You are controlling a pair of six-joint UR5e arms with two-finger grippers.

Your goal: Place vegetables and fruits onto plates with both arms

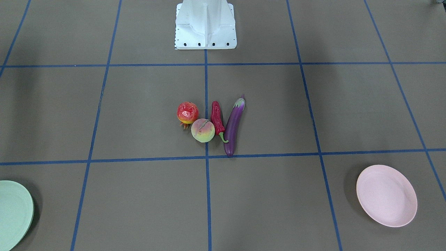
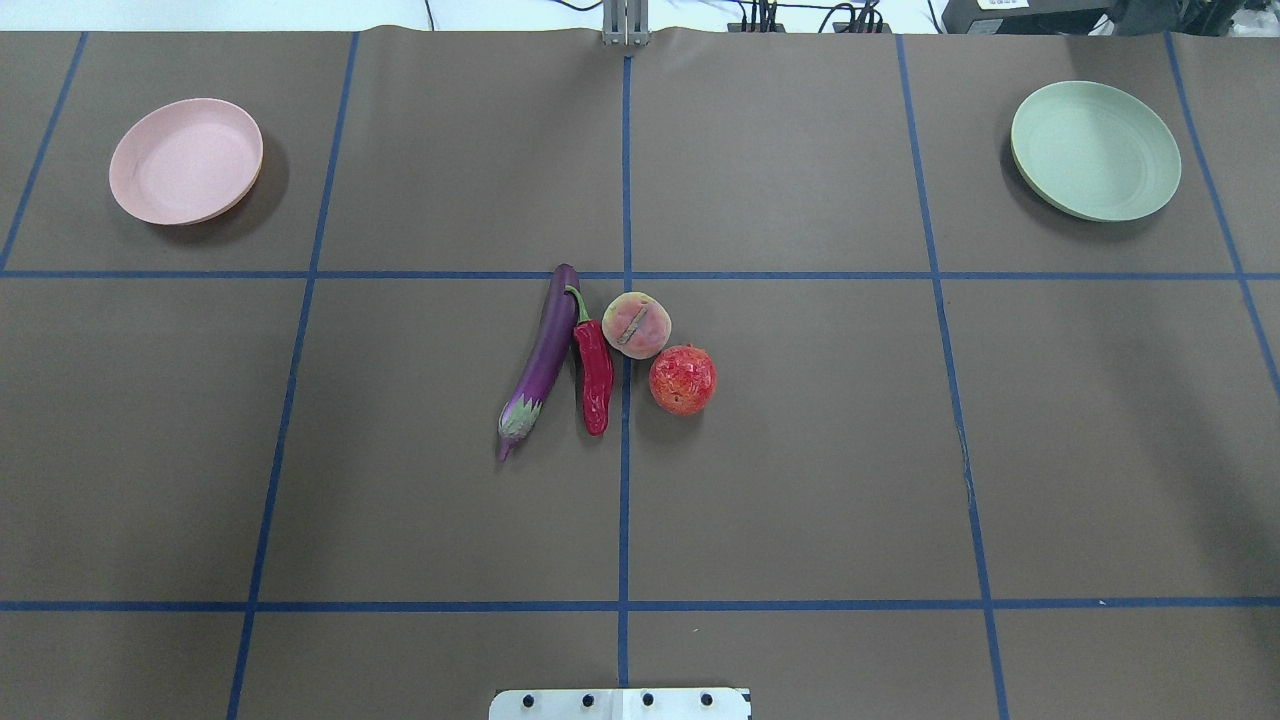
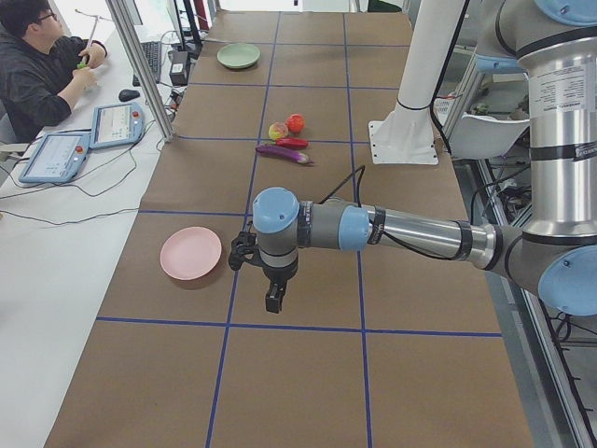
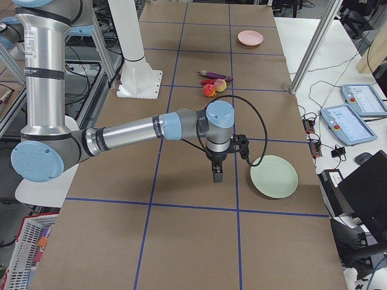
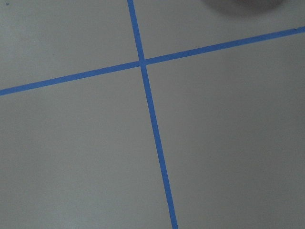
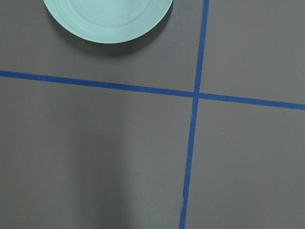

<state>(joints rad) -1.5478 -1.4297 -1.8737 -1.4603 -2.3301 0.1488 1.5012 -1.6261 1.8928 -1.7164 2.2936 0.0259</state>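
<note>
Left claw (image 3: 273, 303) by the pink plate (image 3: 191, 253), right claw (image 4: 216, 177) by the green plate (image 4: 274, 176) — spread or pressed, can't tell; man (image 3: 37, 70) seated alongside.

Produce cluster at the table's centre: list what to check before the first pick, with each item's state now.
1. Pale pink round plate empty: ok.
2. Pale mint-green round plate empty: ok.
3. Long purple eggplant free of neighbours: not ok, the wrinkly red chili pepper lies against it.
4. Yellow-green peach and red-orange pomegranate clear of each other: cannot tell.
5. Left tool and right tool open: cannot tell.
</note>
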